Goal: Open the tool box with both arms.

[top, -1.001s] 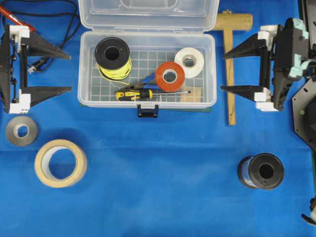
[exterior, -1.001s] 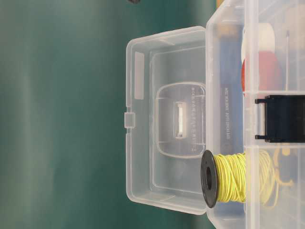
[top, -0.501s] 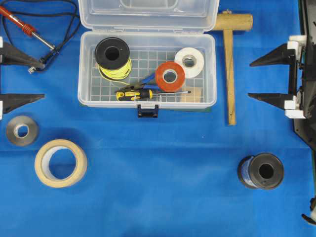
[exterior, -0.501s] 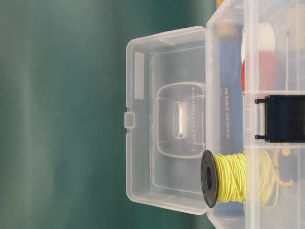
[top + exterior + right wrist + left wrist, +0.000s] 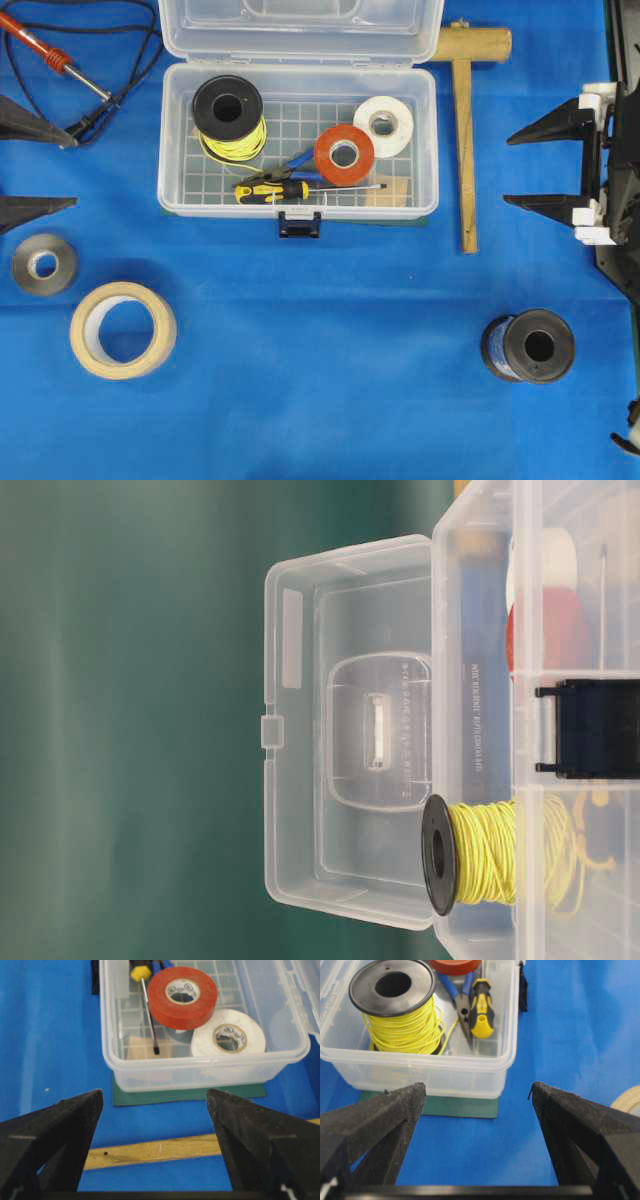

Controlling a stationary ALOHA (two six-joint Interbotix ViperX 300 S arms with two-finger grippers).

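The clear tool box (image 5: 428, 140) stands open at the top middle, its lid (image 5: 300, 28) swung back; the table-level view shows the lid (image 5: 300, 730) upright. Its black latch (image 5: 299, 223) hangs at the front. Inside lie a yellow wire spool (image 5: 229, 115), red tape (image 5: 344, 154), white tape (image 5: 383, 124), pliers and a screwdriver (image 5: 275, 190). My left gripper (image 5: 70, 170) is open and empty at the far left edge, away from the box (image 5: 420, 1072). My right gripper (image 5: 508, 170) is open and empty at the far right, apart from the box (image 5: 200, 1067).
A wooden mallet (image 5: 466, 130) lies right of the box, under my right gripper's view (image 5: 160, 1151). A soldering iron (image 5: 50, 55) and black cable lie top left. A grey roll (image 5: 43, 264), a beige tape roll (image 5: 122, 329) and a dark spool (image 5: 528, 346) sit in front.
Both grippers have drawn back from the box sides toward the table's outer edges, staying open. The box stays open and has not moved.
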